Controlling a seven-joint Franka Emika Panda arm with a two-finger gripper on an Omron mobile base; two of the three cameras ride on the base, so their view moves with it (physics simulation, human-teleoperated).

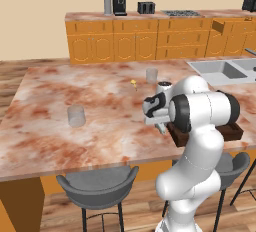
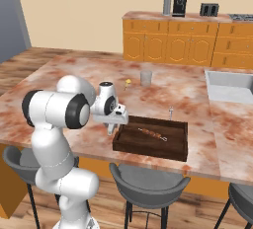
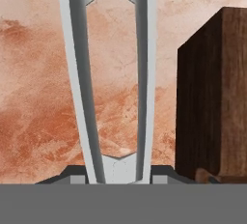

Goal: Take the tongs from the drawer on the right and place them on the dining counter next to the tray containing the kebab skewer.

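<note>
My gripper [image 3: 118, 170] is shut on the joined end of the grey metal tongs [image 3: 77, 73], whose two slim arms reach away from the hand toward the marbled dining counter [image 3: 34, 97]. The dark brown tray [image 3: 212, 97] stands just to the right of the tongs. From the base, the gripper [image 2: 112, 126] points down over the counter [image 2: 74, 75], just left of the tray [image 2: 129, 146], which holds the kebab skewer [image 2: 152, 133]. From the other side, the gripper [image 1: 161, 126] hangs beside the tray [image 1: 233, 131], mostly hidden by my arm. A drawer [image 1: 226, 26] stands pulled out in the far cabinets.
Two clear tumblers [image 1: 76, 116] [image 1: 151, 75] stand on the dining counter, with a small yellow item [image 1: 133, 82] between them. A sink [image 1: 220, 71] is set into the counter's far right. Grey stools [image 1: 97, 186] stand along the near edge.
</note>
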